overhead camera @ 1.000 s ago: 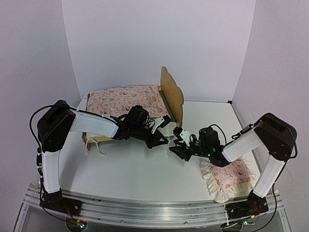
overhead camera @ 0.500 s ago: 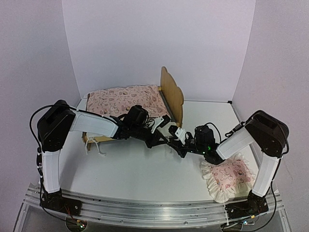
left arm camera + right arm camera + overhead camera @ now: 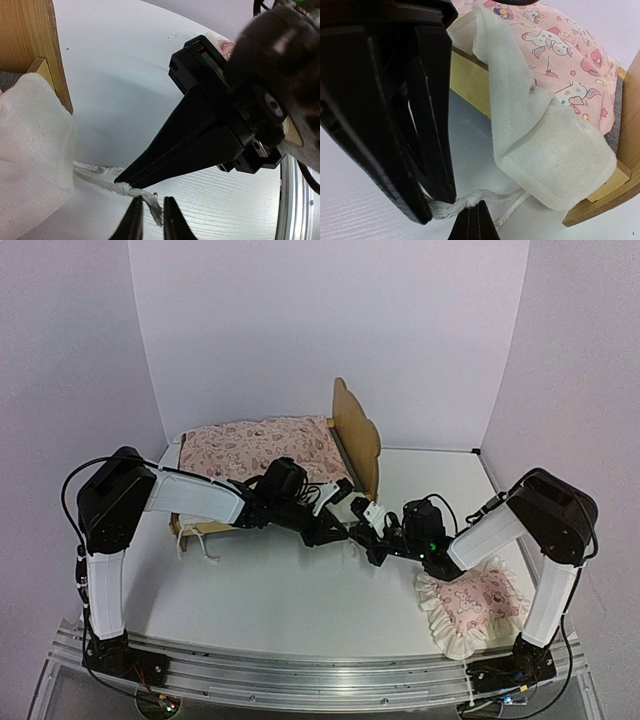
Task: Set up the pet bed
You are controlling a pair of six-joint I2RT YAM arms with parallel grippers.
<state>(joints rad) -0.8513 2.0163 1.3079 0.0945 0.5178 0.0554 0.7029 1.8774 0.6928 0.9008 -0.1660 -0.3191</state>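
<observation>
The pet bed (image 3: 356, 432) stands at the back with its plywood headboard upright, and the pink mattress (image 3: 262, 447) lies on it. A white cord (image 3: 95, 181) trails from the mattress's gauze ruffle (image 3: 30, 145) onto the table. My right gripper (image 3: 476, 204) is shut on the cord's knot (image 3: 470, 201). Just beside it, my left gripper (image 3: 152, 201) has its jaws slightly open, and the cord's frayed end (image 3: 155, 212) lies loose between them. Both grippers meet tip to tip before the bed's near corner, the left gripper (image 3: 345, 529) left of the right gripper (image 3: 364, 532).
A pink ruffled pillow (image 3: 470, 605) lies on the table at the front right, under my right arm. The bed's wooden side rail (image 3: 470, 80) and corner post (image 3: 37, 45) are close behind the grippers. Another cord (image 3: 200, 548) hangs off the bed's left end.
My right gripper moved left up to the left gripper's tips and shut on the cord's knot. The left jaws, shut before, have parted a little.
</observation>
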